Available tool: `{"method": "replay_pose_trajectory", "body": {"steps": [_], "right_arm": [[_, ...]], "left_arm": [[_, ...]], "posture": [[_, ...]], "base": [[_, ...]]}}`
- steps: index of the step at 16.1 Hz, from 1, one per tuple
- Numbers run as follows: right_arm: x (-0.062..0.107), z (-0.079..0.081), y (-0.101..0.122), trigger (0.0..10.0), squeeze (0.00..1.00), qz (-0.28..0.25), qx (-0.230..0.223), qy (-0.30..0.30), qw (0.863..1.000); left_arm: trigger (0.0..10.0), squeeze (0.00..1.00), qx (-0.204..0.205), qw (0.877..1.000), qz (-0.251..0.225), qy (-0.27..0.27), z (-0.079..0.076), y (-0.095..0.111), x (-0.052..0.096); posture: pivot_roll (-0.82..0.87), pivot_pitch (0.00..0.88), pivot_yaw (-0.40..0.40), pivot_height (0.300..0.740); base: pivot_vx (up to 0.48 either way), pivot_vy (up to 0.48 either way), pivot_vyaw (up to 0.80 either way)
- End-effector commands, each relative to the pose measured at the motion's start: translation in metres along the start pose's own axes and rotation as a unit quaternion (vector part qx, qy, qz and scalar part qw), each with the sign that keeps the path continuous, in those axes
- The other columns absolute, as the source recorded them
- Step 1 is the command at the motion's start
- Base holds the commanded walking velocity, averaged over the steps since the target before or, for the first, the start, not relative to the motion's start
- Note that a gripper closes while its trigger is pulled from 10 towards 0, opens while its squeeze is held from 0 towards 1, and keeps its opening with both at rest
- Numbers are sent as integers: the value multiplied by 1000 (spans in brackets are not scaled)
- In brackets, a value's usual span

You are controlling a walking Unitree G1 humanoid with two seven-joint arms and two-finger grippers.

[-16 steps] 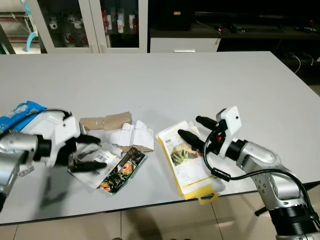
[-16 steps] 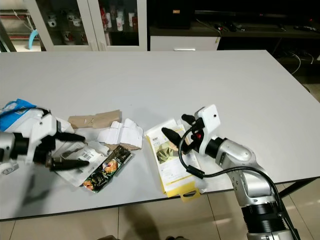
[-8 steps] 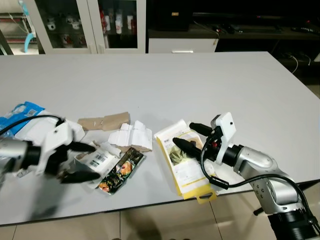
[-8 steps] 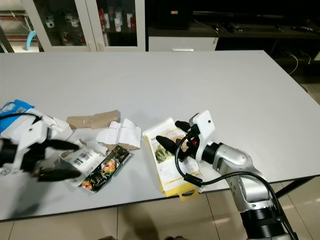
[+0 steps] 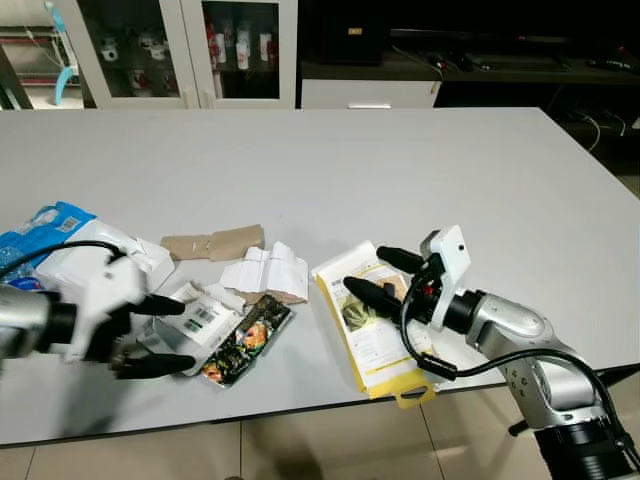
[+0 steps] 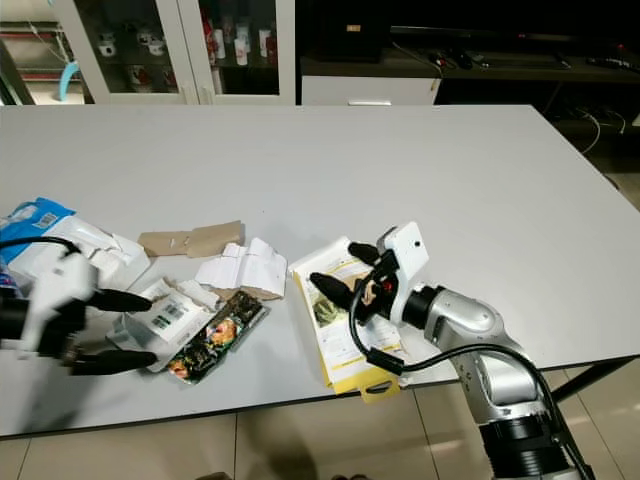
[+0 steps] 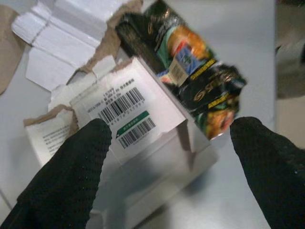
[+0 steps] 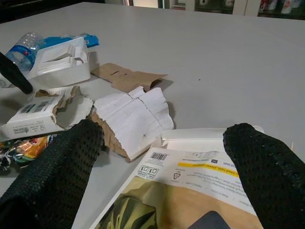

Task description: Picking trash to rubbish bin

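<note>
Left arm: reached in low from the robot's left, wrist level, fingers pointing toward the middle.
Left tool: fingers spread wide, one above the other, nothing held between them.
Left fingers: black, textured, far apart.
Right arm: silver, bent at the elbow, forearm angled inward from the robot's right.
Right tool: fingers parted, gripping nothing.
Right fingers: black, well apart.

Looks like an office or meeting room: a long white table on a pale tiled floor. Behind it, white glass-door cabinets displaying cups and small bottles, beside a low dark media unit strewn with cables. Litter of torn cardboard across the tabletop.
</note>
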State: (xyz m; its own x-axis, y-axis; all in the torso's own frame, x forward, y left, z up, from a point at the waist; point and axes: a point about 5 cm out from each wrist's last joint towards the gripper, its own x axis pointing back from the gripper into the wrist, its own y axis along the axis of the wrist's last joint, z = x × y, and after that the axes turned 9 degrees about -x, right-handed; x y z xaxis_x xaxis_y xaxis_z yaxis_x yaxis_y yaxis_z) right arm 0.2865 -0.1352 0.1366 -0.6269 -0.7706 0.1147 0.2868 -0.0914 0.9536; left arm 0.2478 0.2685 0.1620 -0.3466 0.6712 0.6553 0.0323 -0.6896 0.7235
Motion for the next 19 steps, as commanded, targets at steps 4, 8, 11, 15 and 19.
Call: {"method": "replay_pose_trajectory", "body": {"steps": [4, 8, 11, 15, 19], "right_arm": [[0, 3, -3, 10000, 0, 5, -3, 4, 1000], [2, 2, -2, 10000, 0, 2, -4, 1, 1000], [1, 2, -2, 10000, 0, 2, -4, 1, 1000], [3, 2, -2, 10000, 0, 2, -6, 1, 1000], [1, 3, -2, 10000, 0, 0, -8, 4, 1000]], "left_arm": [[10000, 0, -74, 993, 76, 41, 1, -9, -19], [10000, 0, -119, 985, 91, 88, 10, -5, -25], [10000, 0, -134, 982, 97, 92, 11, -6, -28], [10000, 0, -136, 984, 31, 112, 21, 22, -22], [10000, 0, -155, 981, 30, 109, 26, 33, -12]], "posture": [[29, 49, -65, 740], [27, 52, -65, 740], [26, 53, -63, 740], [25, 61, -65, 740], [26, 61, -63, 740]], "base": [[0, 0, 0], [0, 0, 0], [0, 0, 0], [0, 0, 0], [0, 0, 0]]}}
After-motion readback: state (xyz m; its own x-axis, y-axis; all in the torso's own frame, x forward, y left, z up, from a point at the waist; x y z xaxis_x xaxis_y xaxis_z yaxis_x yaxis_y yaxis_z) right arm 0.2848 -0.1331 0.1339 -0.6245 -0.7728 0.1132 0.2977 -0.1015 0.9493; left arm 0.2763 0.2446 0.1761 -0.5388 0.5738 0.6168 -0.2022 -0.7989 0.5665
